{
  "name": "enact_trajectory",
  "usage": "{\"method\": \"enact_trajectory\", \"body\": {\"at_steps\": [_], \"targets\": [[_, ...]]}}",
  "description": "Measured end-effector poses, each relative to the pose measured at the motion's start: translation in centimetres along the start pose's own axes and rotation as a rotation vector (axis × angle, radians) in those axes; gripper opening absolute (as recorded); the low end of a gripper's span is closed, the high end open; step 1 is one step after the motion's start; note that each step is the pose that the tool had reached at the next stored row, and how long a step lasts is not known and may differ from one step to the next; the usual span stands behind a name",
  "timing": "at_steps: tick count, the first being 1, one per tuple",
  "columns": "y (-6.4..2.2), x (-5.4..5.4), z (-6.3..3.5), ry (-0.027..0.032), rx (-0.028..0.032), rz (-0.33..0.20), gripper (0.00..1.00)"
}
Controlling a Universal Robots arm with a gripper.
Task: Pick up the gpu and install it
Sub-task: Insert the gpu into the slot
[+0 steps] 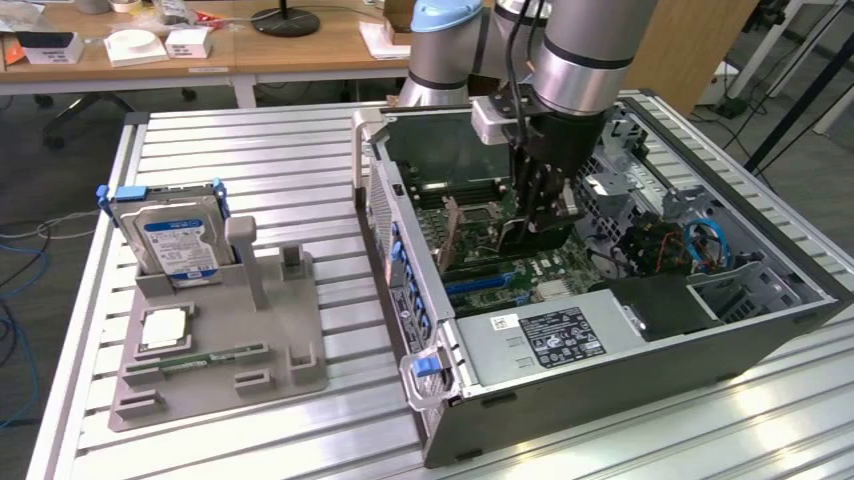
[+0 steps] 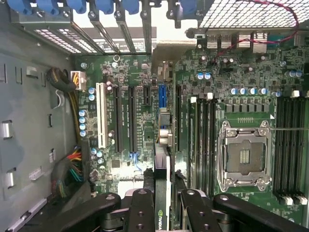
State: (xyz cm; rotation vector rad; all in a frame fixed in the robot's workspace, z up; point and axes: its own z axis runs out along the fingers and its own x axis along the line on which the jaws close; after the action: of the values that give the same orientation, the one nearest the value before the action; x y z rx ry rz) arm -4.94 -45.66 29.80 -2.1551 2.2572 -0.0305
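Observation:
The gpu (image 2: 161,159) is held edge-on, straight above the motherboard (image 2: 120,72). It lines up with the blue expansion slot (image 2: 161,96), and its bracket end points toward the case's rear slot openings. My gripper (image 2: 161,212) is shut on it, with one black finger (image 2: 141,208) on each side of the card. In the exterior view my gripper (image 1: 541,205) reaches down into the open computer case (image 1: 601,370), and the dark card (image 1: 531,238) hangs below it, close over the board. I cannot tell whether the card touches the slot.
An empty CPU socket (image 2: 244,154) and RAM slots (image 2: 289,145) lie beside the card. The power supply (image 1: 547,335) and cables (image 1: 694,245) crowd the case. At the exterior view's left, a grey fixture (image 1: 220,340) holds a hard drive (image 1: 178,240), a CPU chip (image 1: 163,328) and a RAM stick (image 1: 200,357).

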Motion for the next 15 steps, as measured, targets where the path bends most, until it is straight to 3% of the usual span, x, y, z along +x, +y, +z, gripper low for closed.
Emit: {"method": "enact_trajectory", "body": {"at_steps": [15], "targets": [[1.04,0.2,1.95,-0.0001,0.0,0.0,0.26]]}}
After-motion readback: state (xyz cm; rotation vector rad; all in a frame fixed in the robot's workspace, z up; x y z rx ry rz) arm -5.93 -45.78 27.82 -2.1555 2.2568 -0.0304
